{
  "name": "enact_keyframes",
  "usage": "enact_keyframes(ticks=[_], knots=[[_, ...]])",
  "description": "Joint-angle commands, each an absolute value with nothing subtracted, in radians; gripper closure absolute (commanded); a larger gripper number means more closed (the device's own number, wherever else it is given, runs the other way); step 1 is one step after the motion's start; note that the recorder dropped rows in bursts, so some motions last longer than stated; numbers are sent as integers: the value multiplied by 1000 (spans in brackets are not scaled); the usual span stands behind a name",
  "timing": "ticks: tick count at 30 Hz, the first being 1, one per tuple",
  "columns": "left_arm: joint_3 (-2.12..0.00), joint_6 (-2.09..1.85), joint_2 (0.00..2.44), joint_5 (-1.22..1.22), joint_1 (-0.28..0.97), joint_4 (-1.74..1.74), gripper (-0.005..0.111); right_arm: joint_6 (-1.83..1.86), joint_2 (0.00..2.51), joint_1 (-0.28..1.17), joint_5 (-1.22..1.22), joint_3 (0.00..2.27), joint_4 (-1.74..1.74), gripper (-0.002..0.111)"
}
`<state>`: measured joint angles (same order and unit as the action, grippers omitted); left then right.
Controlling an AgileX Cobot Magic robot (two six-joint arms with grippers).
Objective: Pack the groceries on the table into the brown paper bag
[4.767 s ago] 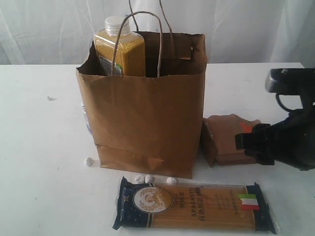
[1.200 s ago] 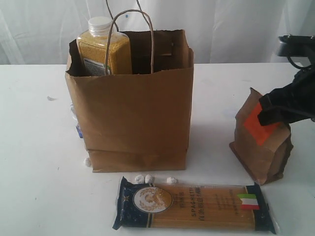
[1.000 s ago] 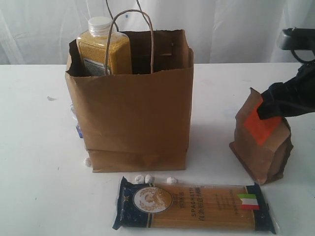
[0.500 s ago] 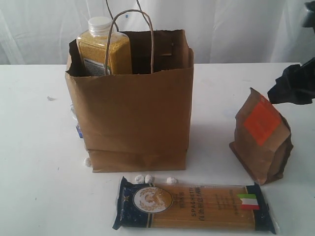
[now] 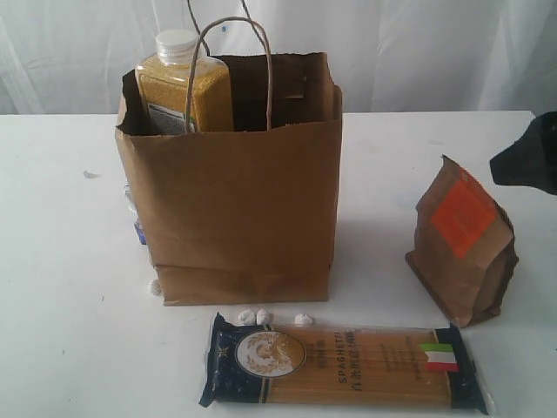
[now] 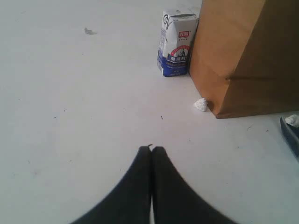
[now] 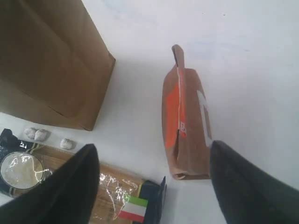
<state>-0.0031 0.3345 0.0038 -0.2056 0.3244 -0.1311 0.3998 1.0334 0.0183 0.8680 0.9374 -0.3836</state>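
The brown paper bag (image 5: 235, 183) stands open on the table (image 5: 70, 313), with the white-capped bottle of yellow grains (image 5: 184, 87) upright inside it. The blue-ended spaghetti pack (image 5: 344, 361) lies flat in front of the bag. To the right the orange-labelled brown pouch (image 5: 461, 248) stands upright, free of any grip. My right gripper (image 7: 153, 148) hovers open above the pouch (image 7: 186, 121) and the spaghetti pack (image 7: 112, 193); only its dark tip (image 5: 529, 164) shows in the exterior view. My left gripper (image 6: 152, 148) is shut and empty, low over bare table left of the bag (image 6: 243, 56).
A small white-and-blue carton (image 6: 177, 44) stands against the bag's far left side, barely showing in the exterior view (image 5: 137, 228). Tiny white pebble-like bits (image 5: 261, 316) lie by the bag's base, one (image 6: 201, 104) at its corner.
My right gripper has let go of the pouch and drawn up and away to the right. The pouch stays standing where it was set. The left gripper has not changed.
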Motion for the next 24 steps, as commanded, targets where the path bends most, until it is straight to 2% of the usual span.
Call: enact_keyframes(ticks=[1,5,10,16,19,24], knots=[[0,336,0,-201,319,-129,107,380,999,19,892,918,-390,46],[0,343,0,-135,319,-150,107,369,986,19,914,918,-388,46],[0,480,0,-20,321,97,107,361,980,19,916,918,-388,46],[0,558,0,-33,324,235,107,361,980,19,916,918,-388,46],[-149,477,0,-215,346,236,107,361,980,19,919,918,-388,46],[-545,271,129,-706,372,90,107,361,980,19,919,918,-390,46]])
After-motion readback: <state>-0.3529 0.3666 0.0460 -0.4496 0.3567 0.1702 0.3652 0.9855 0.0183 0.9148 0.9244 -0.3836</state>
